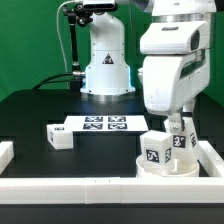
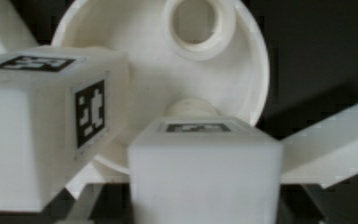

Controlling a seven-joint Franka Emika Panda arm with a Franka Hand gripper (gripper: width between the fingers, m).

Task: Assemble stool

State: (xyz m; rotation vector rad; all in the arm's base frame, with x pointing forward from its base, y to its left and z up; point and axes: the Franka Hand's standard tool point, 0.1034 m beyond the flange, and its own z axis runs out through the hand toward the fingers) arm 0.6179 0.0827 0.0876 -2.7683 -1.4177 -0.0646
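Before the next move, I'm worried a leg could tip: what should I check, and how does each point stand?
1. Seat lying flat by the border rails: ok.
2. Front leg standing upright on the seat: ok.
3. Rear leg directly below the gripper: ok.
4. Gripper shut on the rear leg: cannot tell.
5. Rear leg fully seated in the seat: cannot tell.
6. Spare leg lying apart from the seat, beside the marker board: ok.
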